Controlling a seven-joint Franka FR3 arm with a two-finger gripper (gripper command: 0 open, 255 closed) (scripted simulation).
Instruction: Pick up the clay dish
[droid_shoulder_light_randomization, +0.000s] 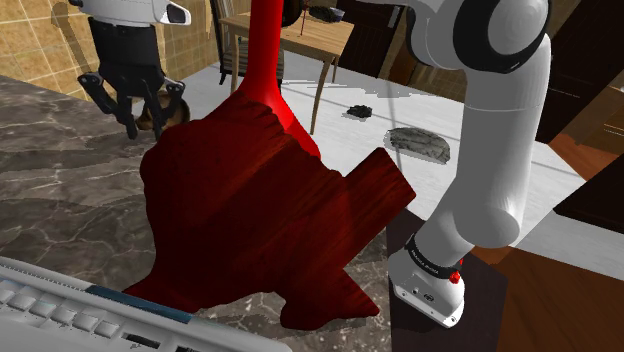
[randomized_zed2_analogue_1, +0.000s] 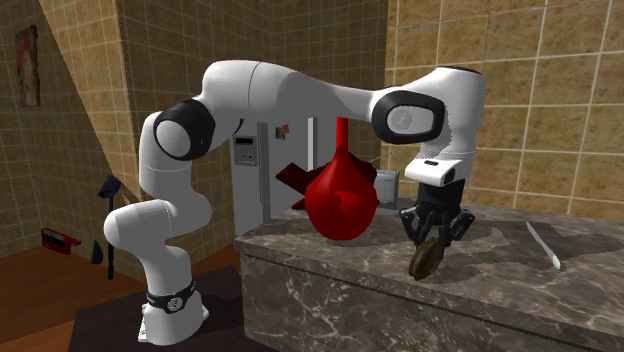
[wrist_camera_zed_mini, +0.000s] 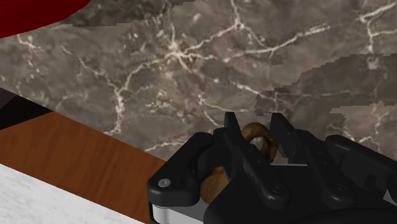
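Grasp is done: gripper (randomized_zed2_analogue_1: 436, 232) is pinching the brown dish (randomized_zed2_analogue_1: 425, 260) by its rim. The dish hangs on edge straight below the fingertips. In the wrist view a brown curved rim sits clasped between the two black fingers (wrist_camera_zed_mini: 230, 127), with more brown showing further back toward the palm.

Lift: looks partly done. The marble table (randomized_zed2_analogue_1: 500, 262) lies well beyond the fingertips in the wrist view, so the dish is probably off it. In the second exterior view the dish's lower edge sits close to the tabletop, and I cannot tell for sure whether there is a gap.

The shoulder view agrees, with the gripper pointing down and something brown between its fingers above the table.

Red vase (randomized_zed2_analogue_1: 340, 200) stands on the table well to the side of the gripper, not touching it. A thin white tool (randomized_zed2_analogue_1: 541, 243) lies on the other side, well apart.

Left to do, by my read: raise the dish higher so clearance is plain and keep the pinch firm. An edge-on rim hold could let it swing or slip.
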